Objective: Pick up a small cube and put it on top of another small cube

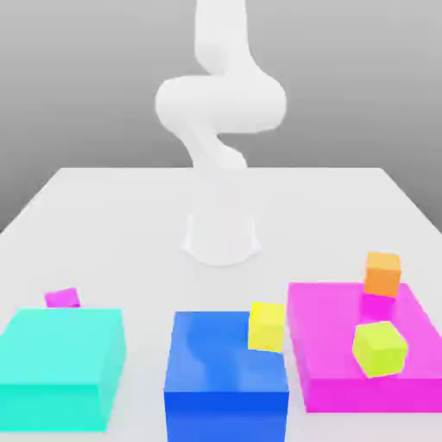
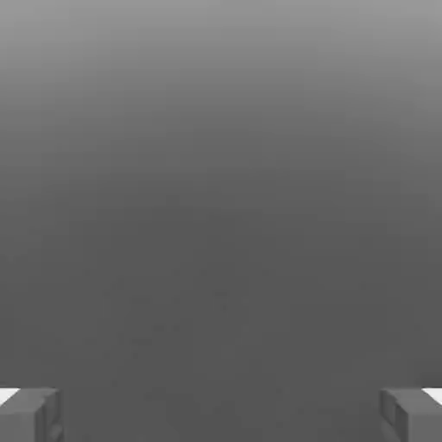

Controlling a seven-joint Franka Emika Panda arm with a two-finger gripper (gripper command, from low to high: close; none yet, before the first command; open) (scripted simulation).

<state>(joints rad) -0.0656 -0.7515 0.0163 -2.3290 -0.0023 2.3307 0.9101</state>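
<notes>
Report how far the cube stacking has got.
Nothing looks done yet: no small cube sits on another. The small magenta cube lies on the table behind the cyan block; the yellow cube, orange cube and lime cube rest apart. In hand: nothing, the end effector is open and empty. Left: grasp one cube, lift it, set it on another.

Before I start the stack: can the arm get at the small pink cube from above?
Probably yes. The pink cube sits on the table just behind the cyan block, nothing over it, and the gripper has its jaws open, empty.
</notes>
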